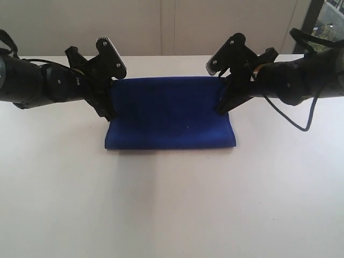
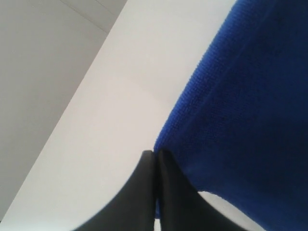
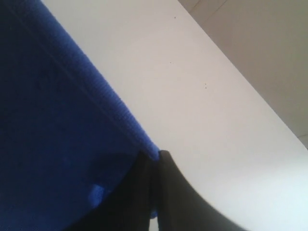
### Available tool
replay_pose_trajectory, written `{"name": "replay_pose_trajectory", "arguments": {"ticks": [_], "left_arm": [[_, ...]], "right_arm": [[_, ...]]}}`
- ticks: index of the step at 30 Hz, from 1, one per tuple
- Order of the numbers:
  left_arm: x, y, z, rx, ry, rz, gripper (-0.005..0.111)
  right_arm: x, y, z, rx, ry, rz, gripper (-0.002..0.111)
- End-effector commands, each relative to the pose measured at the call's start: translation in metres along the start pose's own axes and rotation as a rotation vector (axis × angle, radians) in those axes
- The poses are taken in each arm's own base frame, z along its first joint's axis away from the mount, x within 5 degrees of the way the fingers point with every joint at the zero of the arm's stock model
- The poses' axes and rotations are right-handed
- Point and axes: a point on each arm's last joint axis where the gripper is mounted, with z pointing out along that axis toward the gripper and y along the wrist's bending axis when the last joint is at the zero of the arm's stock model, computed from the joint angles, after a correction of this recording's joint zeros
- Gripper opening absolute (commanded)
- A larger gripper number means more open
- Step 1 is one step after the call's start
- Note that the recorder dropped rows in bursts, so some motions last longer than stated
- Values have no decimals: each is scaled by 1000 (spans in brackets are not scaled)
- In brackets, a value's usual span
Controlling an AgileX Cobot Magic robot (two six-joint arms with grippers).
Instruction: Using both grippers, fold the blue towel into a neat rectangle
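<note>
Left tool [image 1: 109, 114] and right tool [image 1: 220, 110] each have their fingers pressed together on a thin bite of the towel [image 1: 171, 115], one at its left edge and one at its right. Both wrist views show blue cloth caught between the black tips. The towel hangs with only its near part on the counter [image 1: 172, 209], centred between the two arms and nearer the far side. Its near edge rests on the surface as a soft, rounded fold, and its far edge is held up in the air between the two tools. The main risk, as I judge it, is how little cloth each pinch holds: each seems to grip right at the hem, so a quick pull or lift could let one side slip out and drop. If only one side let go, or if the arms moved at different speeds or heights, the fold would likely skew and the edges would stop lining up. I cannot tell whether each tool holds every layer or only the upper one; if only the upper, the lower layer might drag or bunch on the counter and spoil the rectangle. Microfibre may also cling to the fingers when they let go. Count: two tools, one towel, one counter; no label is visible.
</note>
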Motion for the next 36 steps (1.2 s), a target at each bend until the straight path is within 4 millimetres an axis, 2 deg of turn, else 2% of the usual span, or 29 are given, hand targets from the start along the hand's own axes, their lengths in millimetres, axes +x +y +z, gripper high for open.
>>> {"name": "replay_pose_trajectory", "arguments": {"ticks": [1, 8, 14, 22, 36], "left_arm": [[-1, 4, 0, -20, -6, -27, 0], [0, 5, 1, -45, -12, -33, 0], [11, 8, 14, -23, 26, -57, 0], [6, 9, 26, -15, 18, -82, 0], [9, 7, 31, -12, 23, -79, 0]], "right_arm": [[2, -4, 2, 11, 1, 0, 0], [6, -1, 13, 13, -9, -14, 0], [6, -2, 23, 9, -2, -13, 0], [16, -14, 22, 28, 28, 9, 0], [15, -15, 22, 34, 20, 10, 0]]}}
